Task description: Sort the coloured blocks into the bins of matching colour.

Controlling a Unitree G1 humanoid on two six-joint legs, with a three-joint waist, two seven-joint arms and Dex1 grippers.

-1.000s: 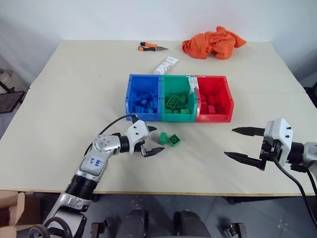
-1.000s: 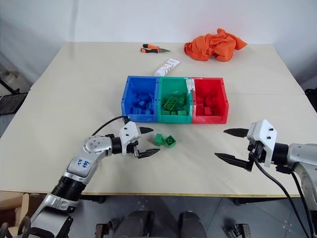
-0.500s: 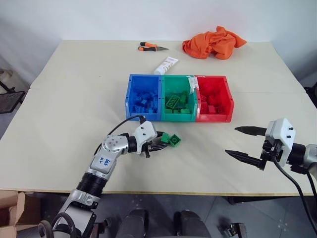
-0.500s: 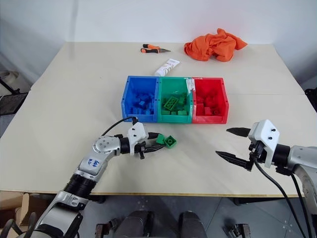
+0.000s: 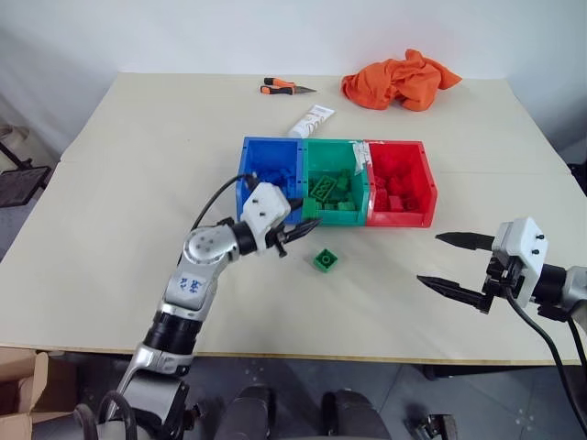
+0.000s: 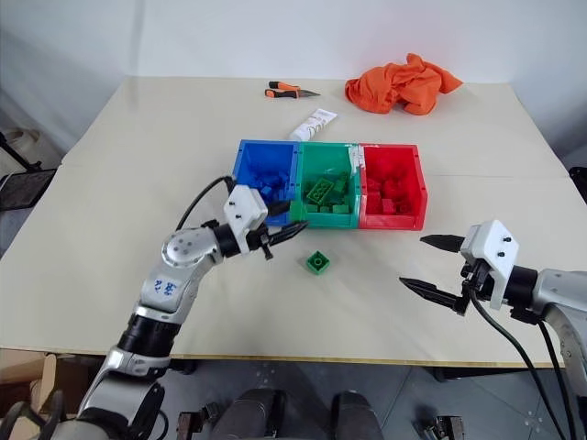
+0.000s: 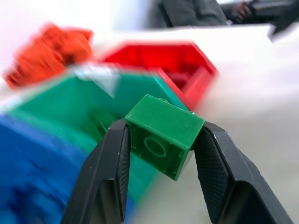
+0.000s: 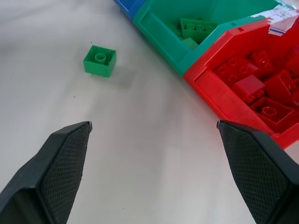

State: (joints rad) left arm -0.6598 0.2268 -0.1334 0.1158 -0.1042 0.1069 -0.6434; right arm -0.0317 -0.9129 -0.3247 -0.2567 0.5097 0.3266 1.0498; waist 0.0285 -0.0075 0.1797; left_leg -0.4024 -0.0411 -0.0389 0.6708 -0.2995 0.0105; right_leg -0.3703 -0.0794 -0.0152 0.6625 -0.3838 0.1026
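Black fingers of the right gripper (image 5: 451, 265) stand wide apart and empty over the near table (image 5: 110, 275). Ahead, one green block (image 5: 325, 260) lies loose on the tabletop, just short of the bins. The left gripper (image 7: 161, 154) is clamped on a second green block (image 7: 164, 133), poised before the green bin (image 5: 316, 215). Rigid, light and smooth-sided, such bricks look best pinched across opposite flat walls.

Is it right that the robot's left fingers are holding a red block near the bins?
Not quite. The block pinched between the left fingers is green, not red, as the left wrist view shows. It is held near the bins, just in front of the green one.
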